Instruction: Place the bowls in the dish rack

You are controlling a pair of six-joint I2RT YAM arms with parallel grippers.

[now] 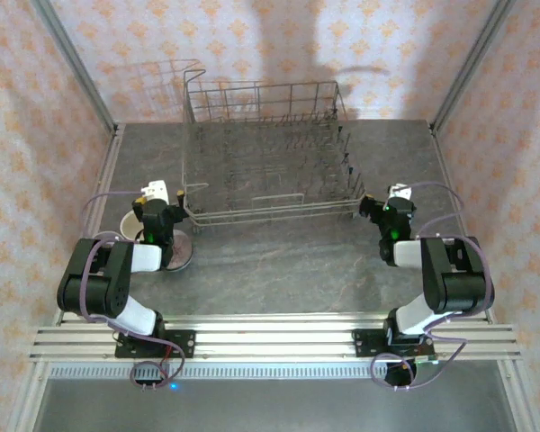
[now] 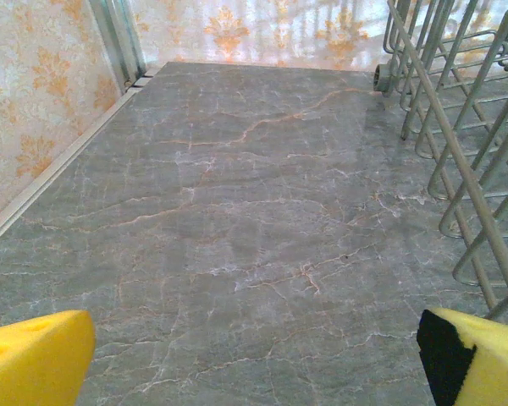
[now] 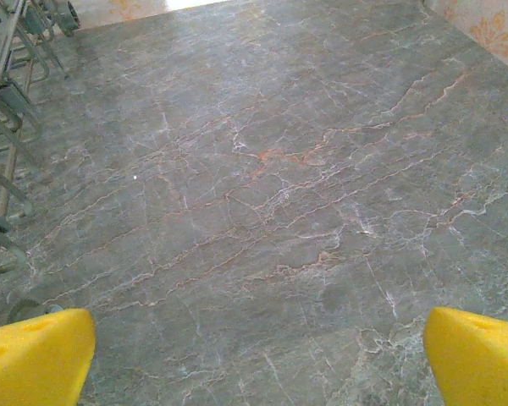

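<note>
The dish rack, a grey wire basket with upright tines, stands at the back middle of the table and looks empty. Its wire side runs along the right of the left wrist view and the left edge of the right wrist view. Two bowls show beneath the folded left arm: a cream-white one and a pale mauve one, both partly hidden. My left gripper is open over bare table beside the rack's left end. My right gripper is open by the rack's right front corner.
The grey marble tabletop is walled by patterned panels with metal posts at the back corners. A rack wheel rests on the table. An aluminium rail carries both arm bases at the near edge.
</note>
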